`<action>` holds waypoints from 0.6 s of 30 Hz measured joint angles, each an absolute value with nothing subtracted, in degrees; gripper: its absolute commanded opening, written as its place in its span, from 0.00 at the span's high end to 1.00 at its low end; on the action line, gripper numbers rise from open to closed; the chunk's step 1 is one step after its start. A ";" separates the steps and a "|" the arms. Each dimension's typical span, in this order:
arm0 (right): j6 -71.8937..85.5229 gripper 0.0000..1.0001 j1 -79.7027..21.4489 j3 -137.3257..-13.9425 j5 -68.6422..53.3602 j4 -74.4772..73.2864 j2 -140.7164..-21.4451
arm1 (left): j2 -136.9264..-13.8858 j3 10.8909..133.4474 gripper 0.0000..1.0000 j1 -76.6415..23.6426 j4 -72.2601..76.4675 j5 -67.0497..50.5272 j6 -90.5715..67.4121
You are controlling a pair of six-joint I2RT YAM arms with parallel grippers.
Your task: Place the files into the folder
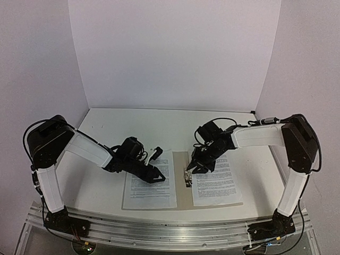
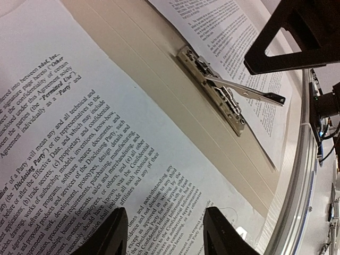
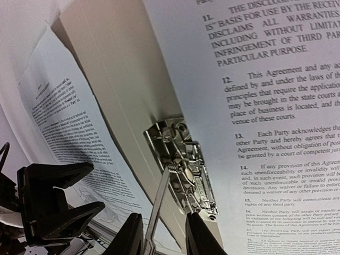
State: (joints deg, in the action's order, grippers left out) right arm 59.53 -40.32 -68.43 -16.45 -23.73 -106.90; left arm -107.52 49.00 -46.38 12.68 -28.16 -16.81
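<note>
We judge that the next move turns on the clip (image 1: 187, 178) at the spine of the folder (image 1: 181, 159). Its long axis runs twelve to six in the overhead view, along the spine. Its thin metal lever (image 3: 158, 204) stands raised off the base.

The right gripper (image 3: 164, 218) is the nearer tool. It sits just at one o'clock of the clip, reaching in from two o'clock. Its jaws stand apart with the lever between them. The lever lies close to one finger, and we see no squeeze on it.

The left gripper (image 2: 166, 212) lies at nine o'clock of the clip, low over the left sheet (image 1: 150, 188). Its jaws are apart with only printed paper between them. We cannot tell whether the tips touch the page.

The folder lies open and flat at the table's six o'clock edge, with one sheet on each cover. A bare strip of card separates the left sheet from the clip. The right sheet (image 1: 218, 183) reaches right up to the clip's three o'clock side. We cannot tell whether its edge is tucked under the metal.

In our judgement the lever must come down over the paper, and the left sheet has yet to cross to the clip side.
</note>
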 measured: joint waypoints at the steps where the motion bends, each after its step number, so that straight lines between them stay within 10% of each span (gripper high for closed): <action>1: 59.86 0.75 -40.32 -67.76 -16.42 -23.62 -106.45 | -107.21 49.01 0.47 -46.44 11.79 -28.52 -16.37; 18: 58.29 0.72 -41.56 -66.92 -17.76 -23.67 -102.84 | -106.59 50.77 0.45 -46.46 11.77 -30.06 -6.67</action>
